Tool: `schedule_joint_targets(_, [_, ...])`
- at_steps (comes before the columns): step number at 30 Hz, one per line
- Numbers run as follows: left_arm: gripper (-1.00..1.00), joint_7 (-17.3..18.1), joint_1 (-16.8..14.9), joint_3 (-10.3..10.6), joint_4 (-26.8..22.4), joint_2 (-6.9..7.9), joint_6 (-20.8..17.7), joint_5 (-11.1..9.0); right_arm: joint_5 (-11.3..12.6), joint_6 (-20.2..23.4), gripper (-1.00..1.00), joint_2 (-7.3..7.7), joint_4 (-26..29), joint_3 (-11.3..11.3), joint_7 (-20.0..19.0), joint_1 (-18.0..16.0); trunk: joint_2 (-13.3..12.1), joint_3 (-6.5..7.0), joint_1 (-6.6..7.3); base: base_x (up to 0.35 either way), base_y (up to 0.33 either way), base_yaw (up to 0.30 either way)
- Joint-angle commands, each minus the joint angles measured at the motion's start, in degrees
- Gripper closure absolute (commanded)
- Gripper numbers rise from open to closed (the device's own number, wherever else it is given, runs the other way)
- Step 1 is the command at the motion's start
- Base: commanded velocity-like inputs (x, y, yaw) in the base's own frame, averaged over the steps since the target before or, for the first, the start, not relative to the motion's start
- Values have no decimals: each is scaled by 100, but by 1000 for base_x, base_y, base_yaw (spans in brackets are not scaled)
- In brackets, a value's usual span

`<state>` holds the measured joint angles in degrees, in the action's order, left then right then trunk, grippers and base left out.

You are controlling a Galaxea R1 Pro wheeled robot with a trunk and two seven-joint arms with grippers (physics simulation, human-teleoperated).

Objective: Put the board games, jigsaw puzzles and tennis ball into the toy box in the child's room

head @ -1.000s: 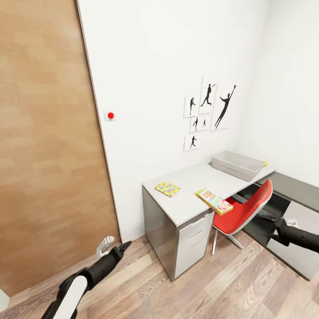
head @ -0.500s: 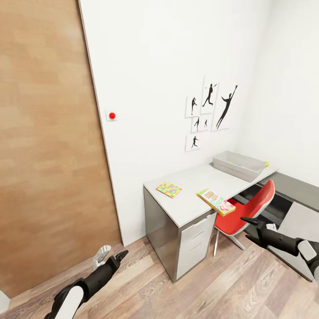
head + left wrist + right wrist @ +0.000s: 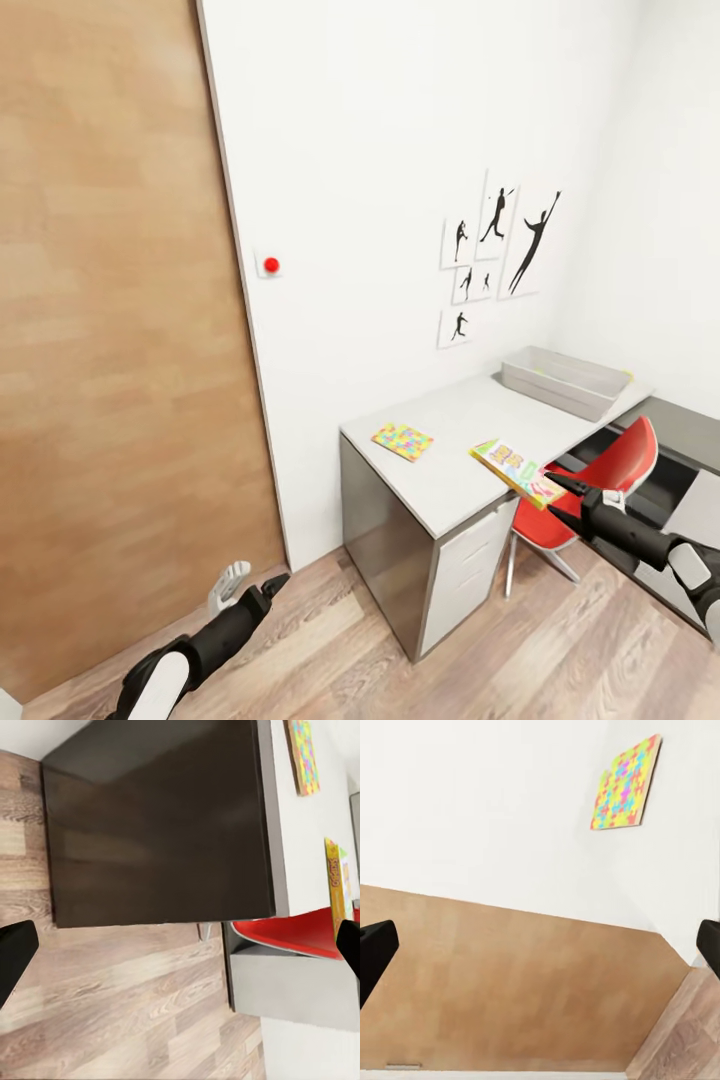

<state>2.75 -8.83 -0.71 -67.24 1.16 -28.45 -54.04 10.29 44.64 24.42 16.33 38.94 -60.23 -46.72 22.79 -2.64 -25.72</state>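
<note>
- You are facing the long desk with the pale grey top, dark grey side and white drawer fronts (image 3: pixel 455 470), which is standing against the white wall beside a large wood-panel door (image 3: pixel 120 330).
- A thin multicoloured jigsaw puzzle square (image 3: pixel 402 440) is lying flat near the desk's door-side end; it is also showing in the right wrist view (image 3: pixel 626 784).
- A flat yellow-edged board game box with bright cartoon print (image 3: pixel 517 472) is lying at the desk's front edge, overhanging it above the red chair (image 3: pixel 590 490).
- The shallow light grey open-topped toy box (image 3: pixel 566 382) is sitting at the far end of the desk, well apart from both toys.
- Your left gripper (image 3: pixel 250 585) is hanging low over the wood-plank floor (image 3: pixel 330 650), its fingers spread and empty.
- Your right gripper (image 3: pixel 556 500) is pointing past the game box's near end with its jaws parted; contact cannot be told.
</note>
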Motion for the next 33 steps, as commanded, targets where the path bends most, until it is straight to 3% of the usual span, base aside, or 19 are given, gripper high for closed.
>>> schedule_joint_targets(1, [-100,12,-5,-8,11,-1,-31,-21,10,7,-100,1,-9,17,-102,1,13,-13,-6,248,225,0])
schedule_joint_targets(8, [-100,14,-5,-5,39,-3,-30,-20,74,-61,-100,-4,-29,61,-447,45,13,-13,-6,253,226,0])
schedule_joint_targets(16, [-100,14,-7,13,56,-12,-29,-14,279,-190,-100,-5,-54,105,-1108,146,13,-13,-6,258,228,0])
schedule_joint_targets(28, [-100,19,-48,41,55,-50,-52,-36,653,-294,-100,34,-63,269,-1284,363,13,-13,-6,222,193,0])
schedule_joint_targets(33, [-100,24,-84,58,48,-62,-87,-43,792,-307,-100,214,-59,569,-1139,492,13,-13,-6,81,70,0])
